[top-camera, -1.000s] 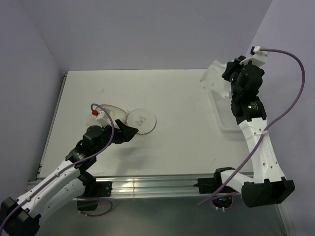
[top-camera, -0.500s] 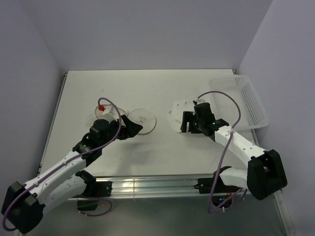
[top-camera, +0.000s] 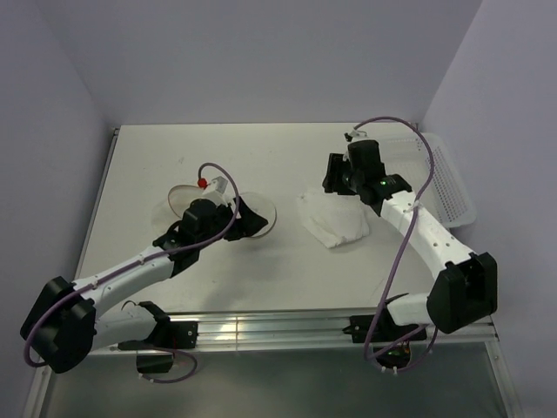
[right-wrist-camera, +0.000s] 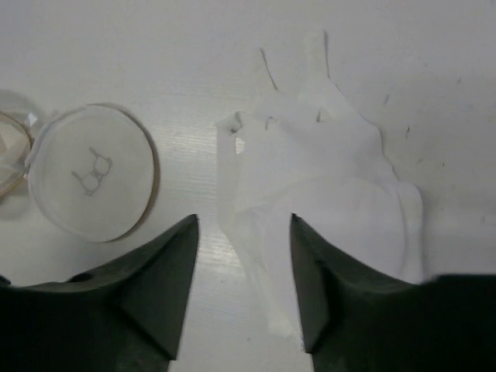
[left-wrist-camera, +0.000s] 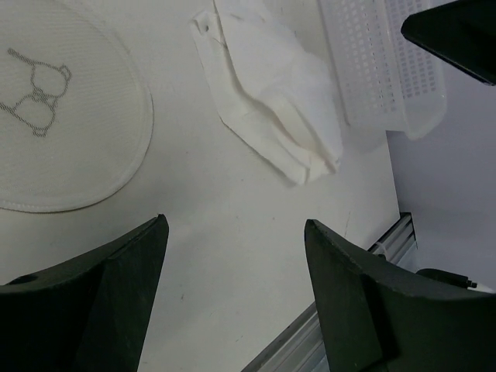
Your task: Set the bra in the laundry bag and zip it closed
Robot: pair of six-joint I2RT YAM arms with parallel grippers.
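The right gripper (right-wrist-camera: 242, 232) hangs open and empty well above the back edge of the soft white fabric bra (right-wrist-camera: 325, 186), which lies crumpled at centre right of the overhead view. The left gripper (left-wrist-camera: 234, 232), also spread and holding nothing, sits beside the small round translucent mesh laundry bag (left-wrist-camera: 54, 116) at centre left. The bra looks light and limp, likely to sag and trail its thin straps, so a pinch on a bunched cup edge seems safer than on a strap. The rigid white perforated plastic basket (top-camera: 448, 178) at the right edge sits to the right of the bra, and whether the bag's zip is open cannot be told.
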